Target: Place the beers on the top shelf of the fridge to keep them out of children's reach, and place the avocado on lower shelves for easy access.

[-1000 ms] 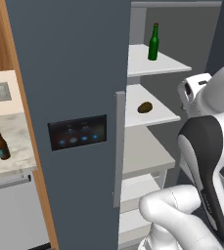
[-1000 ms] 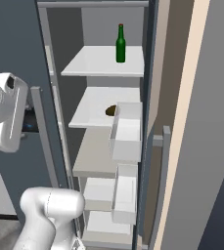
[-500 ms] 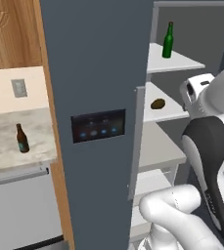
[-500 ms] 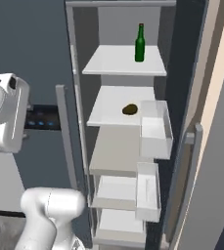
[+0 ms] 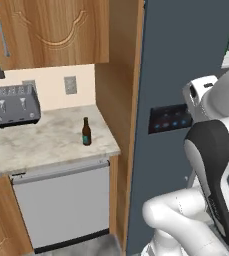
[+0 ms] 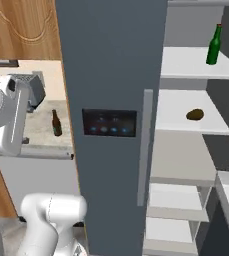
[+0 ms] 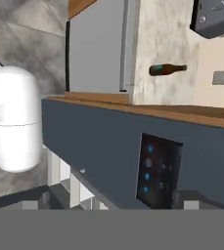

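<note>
Next, the brown, teal-labelled glass beer bottle [image 5: 86, 131] stands left of centre on the marbled countertop [image 5: 46, 142]. Approach it level and grasp its body, not its neck; the claw looks fully spread.

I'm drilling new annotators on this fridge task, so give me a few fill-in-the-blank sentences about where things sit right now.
The green bottle stands on the fridge's ____ shelf.
The avocado lies on the shelf directly ____ it.
The brown bottle stands upright on the ____.
Behind it, by the wall, sits a grey ____.

Missing words: top; below; counter; toaster
</note>
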Motion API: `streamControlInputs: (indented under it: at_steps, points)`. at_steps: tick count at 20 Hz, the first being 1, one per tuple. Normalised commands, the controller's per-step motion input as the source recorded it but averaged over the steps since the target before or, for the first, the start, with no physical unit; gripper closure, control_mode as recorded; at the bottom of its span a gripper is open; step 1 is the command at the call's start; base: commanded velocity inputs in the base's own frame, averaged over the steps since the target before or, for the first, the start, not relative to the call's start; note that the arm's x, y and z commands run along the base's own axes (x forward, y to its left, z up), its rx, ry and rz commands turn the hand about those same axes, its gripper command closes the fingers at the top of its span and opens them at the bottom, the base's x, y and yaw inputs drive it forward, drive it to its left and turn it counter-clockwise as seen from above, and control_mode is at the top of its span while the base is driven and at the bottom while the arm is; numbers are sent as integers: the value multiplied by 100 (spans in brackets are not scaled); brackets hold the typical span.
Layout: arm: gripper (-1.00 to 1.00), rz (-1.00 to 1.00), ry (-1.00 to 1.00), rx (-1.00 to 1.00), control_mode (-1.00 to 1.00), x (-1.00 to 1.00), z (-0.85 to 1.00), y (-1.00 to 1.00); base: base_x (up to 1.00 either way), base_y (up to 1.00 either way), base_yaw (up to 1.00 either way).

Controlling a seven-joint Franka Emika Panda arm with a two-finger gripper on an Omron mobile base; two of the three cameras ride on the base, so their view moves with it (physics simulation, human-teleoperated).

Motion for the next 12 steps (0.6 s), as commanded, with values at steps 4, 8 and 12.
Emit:
streamControlInputs:
  at_steps: [4,8,12]
  points:
    - [-100,0,0,0,100,0,0,0,8,100,-2]
    - [-100,0,0,0,100,0,0,0,31,92,-10]
    - [-100,0,0,0,100,0,0,0,37,86,-14]
